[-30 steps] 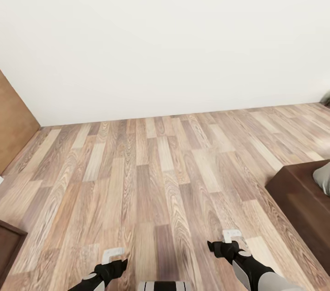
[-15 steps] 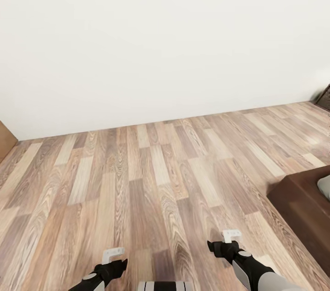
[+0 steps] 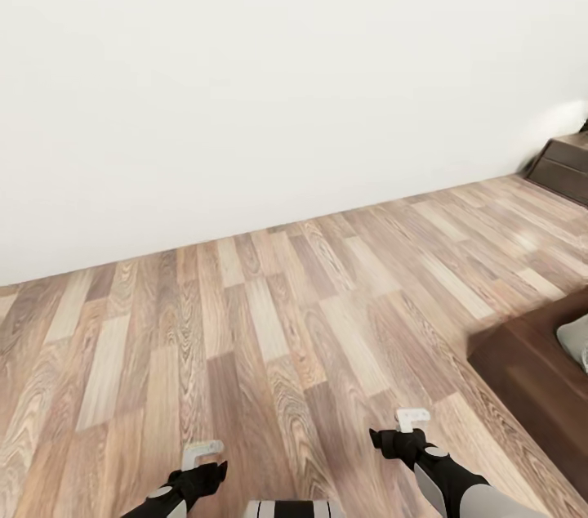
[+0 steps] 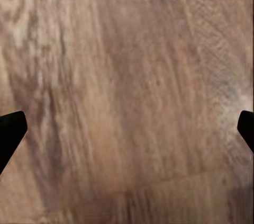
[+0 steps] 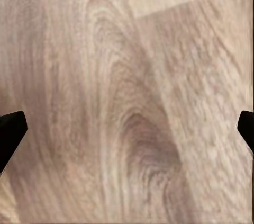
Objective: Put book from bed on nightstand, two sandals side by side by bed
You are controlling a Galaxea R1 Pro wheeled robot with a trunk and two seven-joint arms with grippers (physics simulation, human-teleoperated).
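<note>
A corner of the bed [image 3: 531,371] shows at the head view's lower right: dark brown frame, with a bit of pale mattress [image 3: 576,338] on it. The book and the sandals are out of view. My left gripper [image 3: 201,461] hangs low over the wood-plank floor [image 3: 269,322], left of the bed. My right gripper [image 3: 406,430] hangs closer to the bed frame. In the left wrist view the left gripper [image 4: 127,134] is open over bare planks, its black fingertips [image 4: 9,131] far apart. The right gripper [image 5: 127,134] is likewise open, with nothing between its fingertips [image 5: 10,128].
A plain white wall [image 3: 269,77] closes off the floor ahead. A dark nightstand stands against it at the far right. Open plank floor stretches between me, the wall and the bed frame.
The camera has turned to the right: the brown panel at the left has slid out of view and the dark nightstand has come in at the right. Both arms hold the same pose.
</note>
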